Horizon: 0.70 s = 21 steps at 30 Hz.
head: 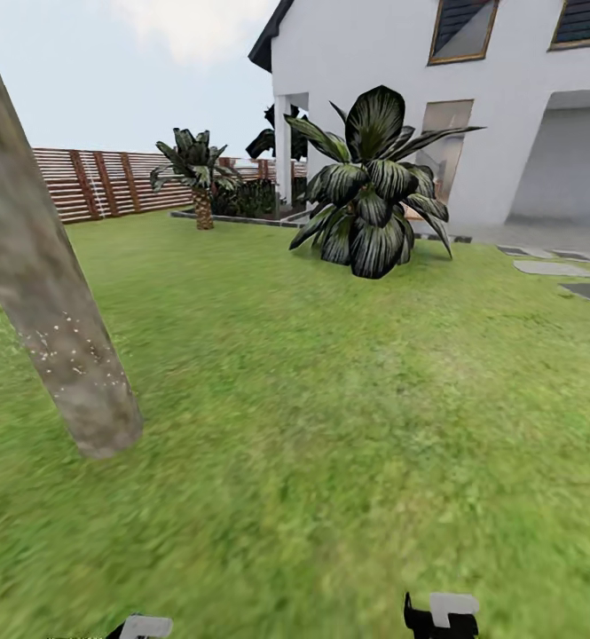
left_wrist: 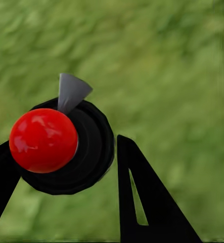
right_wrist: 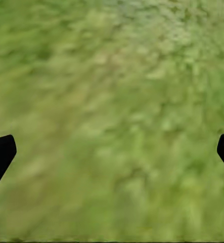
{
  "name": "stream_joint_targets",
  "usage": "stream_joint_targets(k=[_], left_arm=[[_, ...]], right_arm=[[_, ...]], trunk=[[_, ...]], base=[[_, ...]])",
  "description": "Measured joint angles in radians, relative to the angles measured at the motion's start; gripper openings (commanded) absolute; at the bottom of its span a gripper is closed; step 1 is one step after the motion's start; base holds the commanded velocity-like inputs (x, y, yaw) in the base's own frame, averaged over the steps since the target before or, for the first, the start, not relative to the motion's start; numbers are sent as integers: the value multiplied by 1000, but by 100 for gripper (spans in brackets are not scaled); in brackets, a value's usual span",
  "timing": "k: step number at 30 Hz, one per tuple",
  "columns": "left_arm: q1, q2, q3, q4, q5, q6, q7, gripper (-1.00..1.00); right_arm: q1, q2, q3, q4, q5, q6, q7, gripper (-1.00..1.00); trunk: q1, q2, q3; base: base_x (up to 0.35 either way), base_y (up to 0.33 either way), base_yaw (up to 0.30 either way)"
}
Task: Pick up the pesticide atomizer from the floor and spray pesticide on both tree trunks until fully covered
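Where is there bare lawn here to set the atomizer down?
Open grass spreads between the tree trunk and the broad-leaved plant. Under the right claw, plain grass too. It gets crowded toward the house, around the plant and stepping stones.

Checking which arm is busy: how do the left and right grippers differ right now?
The left gripper is shut on the atomizer, which has a red ball top; the right gripper holds nothing. The left gripper's fingers sit close together, the right gripper's spread wide. Both have black fingers over grass.
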Motion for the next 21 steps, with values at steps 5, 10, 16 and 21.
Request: stream_joint_targets(k=[5,10,16,21], left_arm=[[0,0,-1,0,-3,2,0,-100],[0,-4,-1,0,-2,2,1,-100],[0,-5,-2,0,-1,3,3,-100],[0,-7,-2,0,-2,5,3,-100]], right_arm=[[0,-2,0,-1,0,0,0,100],[0,-2,0,-1,-1,0,0,100],[0,-3,0,-1,-1,0,0,100],[0,-3,0,-1,-1,0,0,100]], trunk=[[0,0,2],[-1,0,2],[-1,0,2],[-1,0,2]], base=[[-282,104,-296],[-45,17,-300],[-2,1,-300],[0,0,-300]])
